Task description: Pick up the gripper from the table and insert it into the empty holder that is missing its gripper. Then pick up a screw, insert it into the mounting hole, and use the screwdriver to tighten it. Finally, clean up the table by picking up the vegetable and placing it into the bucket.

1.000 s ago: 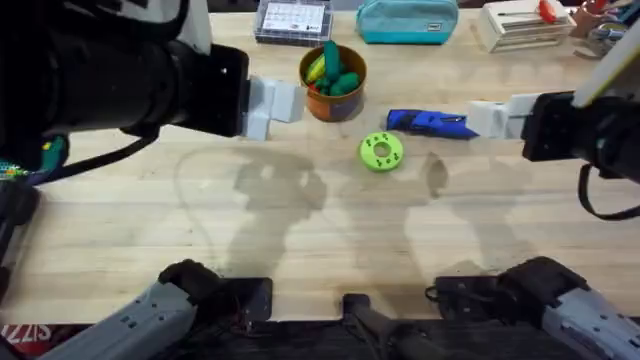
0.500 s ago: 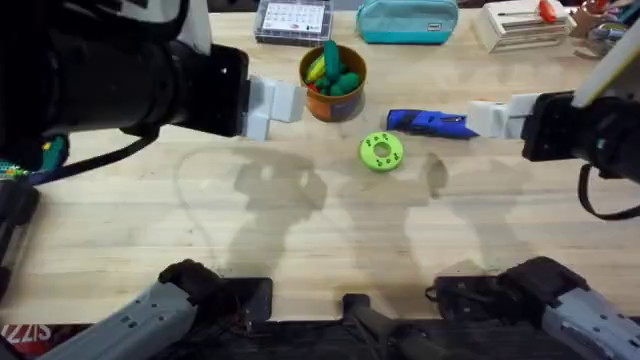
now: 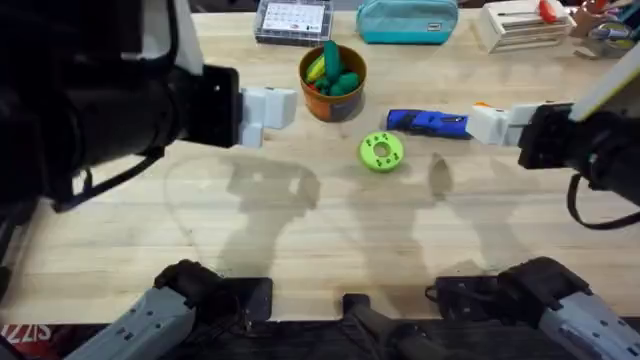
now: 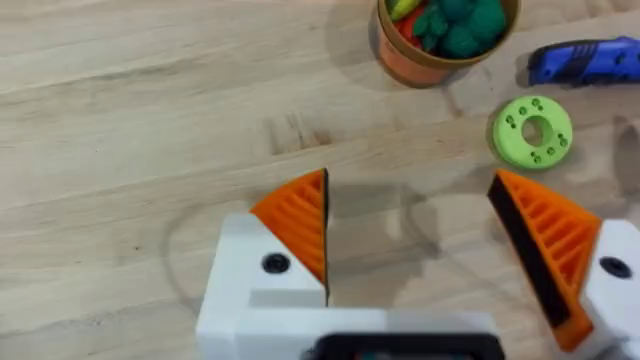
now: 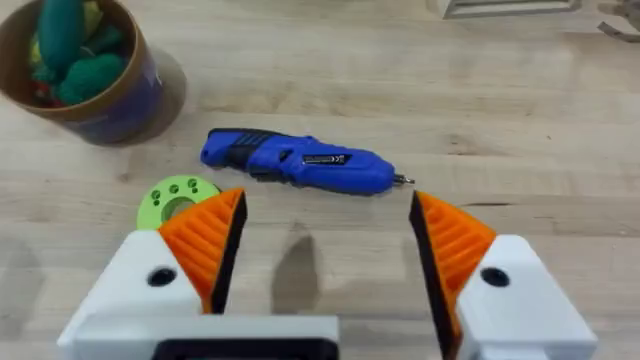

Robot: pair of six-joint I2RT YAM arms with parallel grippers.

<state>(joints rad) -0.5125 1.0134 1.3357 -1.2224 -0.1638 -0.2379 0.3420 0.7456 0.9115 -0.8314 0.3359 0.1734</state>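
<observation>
The big wooden table [image 3: 330, 230] is sitting under both arms. The left gripper [image 4: 420, 235] is hanging above bare wood with its orange pads spread wide, holding nothing. The right gripper [image 5: 325, 240] is hanging just above the table too, its pads also spread wide and empty.

The bucket [image 3: 333, 70] is standing at the back of the table, near the left gripper. The dark green vegetable [image 3: 331, 55] is already sticking up inside it, beside a yellow toy piece [image 3: 316, 68] and a lumpy green one [image 3: 345, 83].

The blue screwdriver [image 5: 300, 160] is lying flat on the wood, just past the right gripper's open pads. Its small metal tip is pointing away from the bucket. The round lime-green disc [image 3: 381, 151] is lying close by, between the bucket and the screwdriver.

I think the right gripper is getting ready to take the screwdriver. To do it well, it should be coming down over the thick middle, with one pad on each long side, keeping clear of the disc, then closing slowly so the tool is not rolling away.
</observation>
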